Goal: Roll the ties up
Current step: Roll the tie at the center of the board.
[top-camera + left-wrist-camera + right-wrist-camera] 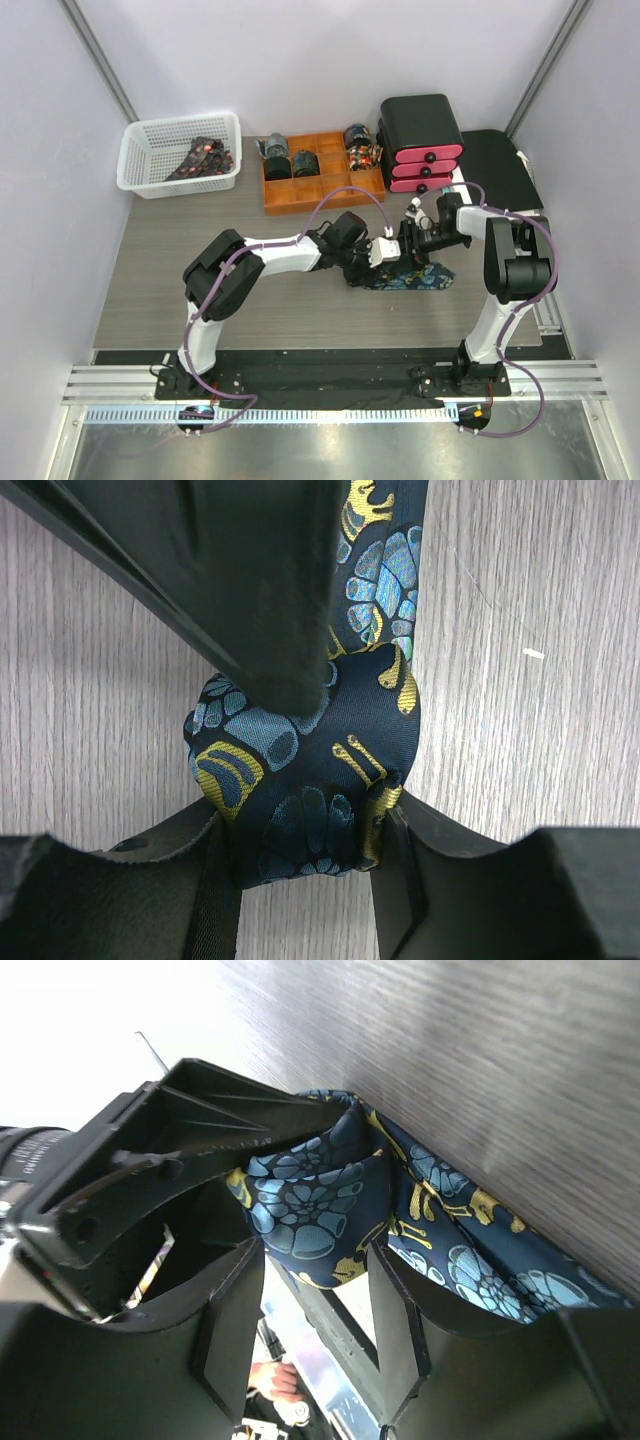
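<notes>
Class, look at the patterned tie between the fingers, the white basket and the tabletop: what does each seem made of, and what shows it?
The tie: woven fabric, perhaps silk, slightly shiny; it folds softly. The white basket: moulded plastic, judging by its lattice walls. The tabletop: grey wood-grain surface, likely laminate given its even, regular grain lines.

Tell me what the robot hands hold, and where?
The left gripper pinches the tie by its rolled end. The right gripper straddles that roll; whether it grips is unclear.
</notes>
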Controlling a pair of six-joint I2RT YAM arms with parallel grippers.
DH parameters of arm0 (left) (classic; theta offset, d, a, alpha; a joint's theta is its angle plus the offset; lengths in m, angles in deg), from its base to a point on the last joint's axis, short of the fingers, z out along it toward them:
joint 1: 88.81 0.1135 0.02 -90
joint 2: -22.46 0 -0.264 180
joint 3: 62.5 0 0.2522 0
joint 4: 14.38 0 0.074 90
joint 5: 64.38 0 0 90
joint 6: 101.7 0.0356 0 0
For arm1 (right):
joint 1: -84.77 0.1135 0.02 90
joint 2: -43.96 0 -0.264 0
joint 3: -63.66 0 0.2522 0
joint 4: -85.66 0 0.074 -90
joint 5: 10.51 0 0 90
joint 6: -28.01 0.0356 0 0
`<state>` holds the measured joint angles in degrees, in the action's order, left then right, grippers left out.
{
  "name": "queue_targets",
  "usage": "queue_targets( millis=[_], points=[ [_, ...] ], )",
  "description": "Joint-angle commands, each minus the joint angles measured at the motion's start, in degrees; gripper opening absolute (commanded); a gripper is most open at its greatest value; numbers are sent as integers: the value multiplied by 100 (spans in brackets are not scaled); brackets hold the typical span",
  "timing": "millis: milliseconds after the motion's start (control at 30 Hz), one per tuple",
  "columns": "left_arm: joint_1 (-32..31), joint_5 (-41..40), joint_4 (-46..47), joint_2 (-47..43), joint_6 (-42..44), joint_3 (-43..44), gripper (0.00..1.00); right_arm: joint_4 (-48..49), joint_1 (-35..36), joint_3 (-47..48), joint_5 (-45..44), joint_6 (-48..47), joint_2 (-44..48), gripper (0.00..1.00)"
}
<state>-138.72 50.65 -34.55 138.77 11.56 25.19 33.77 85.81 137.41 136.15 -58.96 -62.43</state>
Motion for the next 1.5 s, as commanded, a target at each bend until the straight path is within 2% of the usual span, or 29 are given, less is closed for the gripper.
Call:
queue_targets(
  millis=[0, 100, 133, 233, 267, 333, 367, 433, 467, 733, 767, 833, 900, 1000, 1033, 1100, 1267, 1467],
  points=[
    [-1, -122, -1037, 348, 204, -10, 36, 270, 168, -128, 82, 22, 242, 50],
    [-1, -113, -1064, 348, 249, 25, 38, 350, 195, -110, -146, -39, 66, 38],
    [-10, -113, -1098, 340, 249, 34, 39, 341, 195, -119, -243, -65, 22, 21],
    [7, -148, -1116, 287, 292, 51, 44, 332, 142, -171, -463, -144, -66, 3],
    [8, -157, -1099, 261, 292, 34, 48, 324, 99, -232, -524, -145, -84, 1],
    [69, -104, -1055, 103, 258, -1, 62, 289, 55, -277, -569, -188, -119, 1],
    [87, -87, -863, 15, 205, -106, 76, 271, 28, -338, -595, -188, -128, 1],
    [192, -26, -564, -405, 20, -395, 95, 245, -7, -373, -648, -250, -163, 1],
    [218, -25, -371, -590, -15, -519, 100, 245, -7, -408, -665, -267, -180, 1],
    [464, -228, 421, -2260, -613, -984, 100, 236, -25, -347, -876, -496, -444, 1],
    [482, -106, 622, -2645, -639, -1134, 100, 218, -33, -330, -876, -505, -479, 1],
    [509, -69, 1367, -2937, -831, -1581, 100, 227, -25, -303, -929, -505, -523, 1],
    [517, 35, 1642, -3088, -999, -1758, 100, 201, -7, -260, -938, -505, -619, 1],
    [509, 754, 1101, -2669, -263, -1558, 100, 192, 54, -233, -929, -496, -751, 1],
    [509, 888, 716, -2510, -113, -1279, 100, 174, 72, -224, -929, -496, -778, 1],
    [509, 1063, 659, -2124, -41, -1083, 100, 174, 125, -224, -929, -487, -839, 1],
    [474, 1346, 1886, -1797, -6, -1539, 100, 192, 309, -163, -920, -461, -989, 1],
    [430, 1407, 2706, -1348, -129, -1768, 94, 569, 555, -206, -990, -119, -1200, 1]
  ],
)
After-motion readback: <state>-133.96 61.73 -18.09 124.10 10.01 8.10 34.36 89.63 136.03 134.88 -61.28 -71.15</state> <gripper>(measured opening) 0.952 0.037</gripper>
